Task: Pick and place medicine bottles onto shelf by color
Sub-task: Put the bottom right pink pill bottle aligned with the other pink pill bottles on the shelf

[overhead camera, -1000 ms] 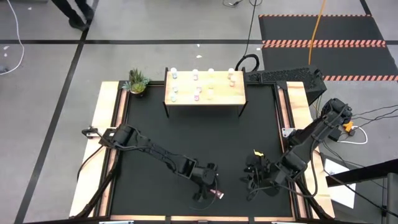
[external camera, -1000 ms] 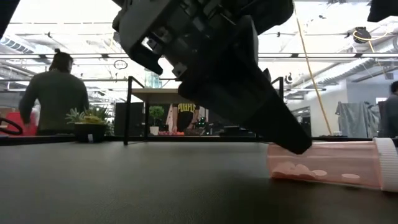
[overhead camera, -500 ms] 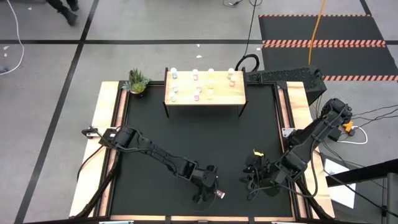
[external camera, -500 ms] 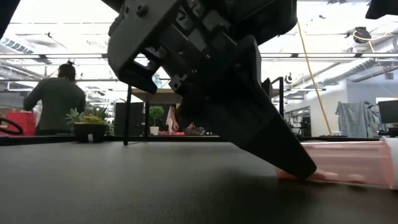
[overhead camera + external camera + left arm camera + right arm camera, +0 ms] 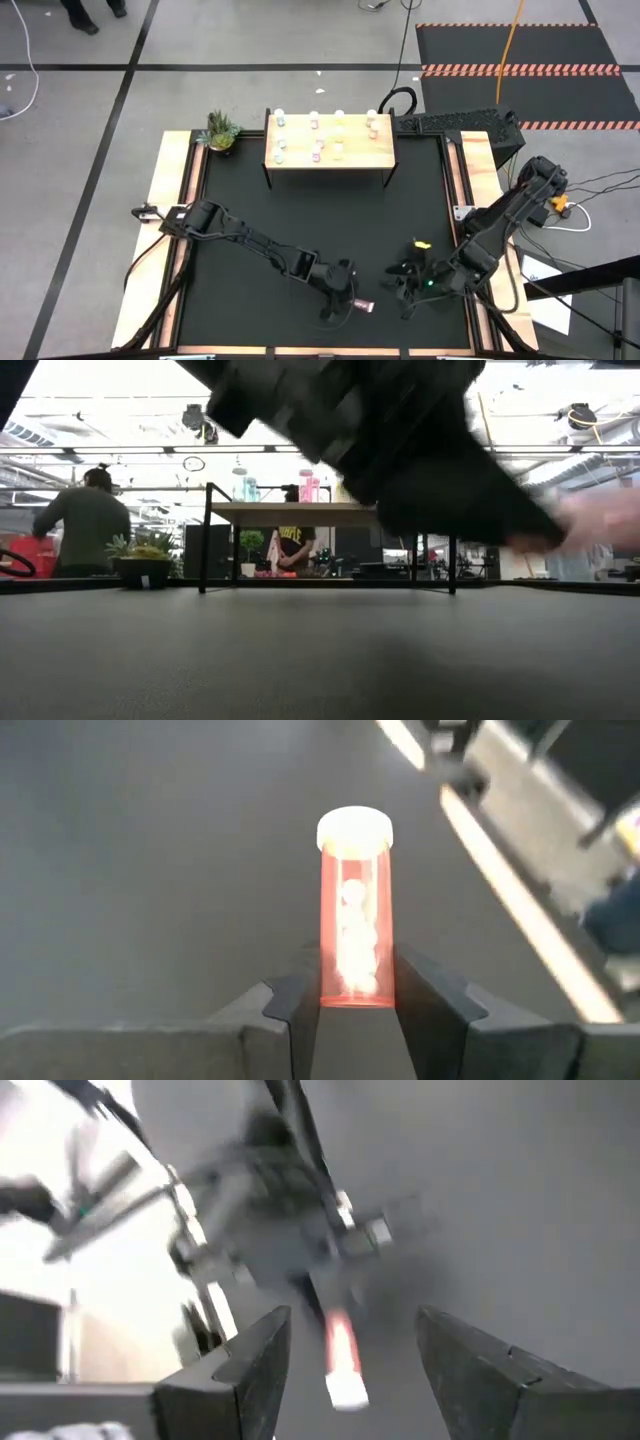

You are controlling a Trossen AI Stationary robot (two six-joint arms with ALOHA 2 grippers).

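Since the earlier frames the left arm has slid a little toward the right along the table's near edge, and its left end effector has drawn its fingers in onto the pink translucent medicine bottle with a white cap. In the left wrist view both dark fingers press against the bottle's lower sides, with pale pills showing inside and the cap pointing away from the wrist. From above, the bottle lies just at the tip of that end effector over the black table mat. In the low view it is only a pink blur raised above the mat.

Near the table's right front corner, the right end effector has shifted slightly; its fingers stand spread with nothing between them, pointing toward the left arm.

At the far side stands the light wooden rectangular shelf on thin dark legs, carrying several small pale bottles on its top. A small green potted plant sits just beside the shelf's left end. A person in a dark top stands in the room beyond the table.
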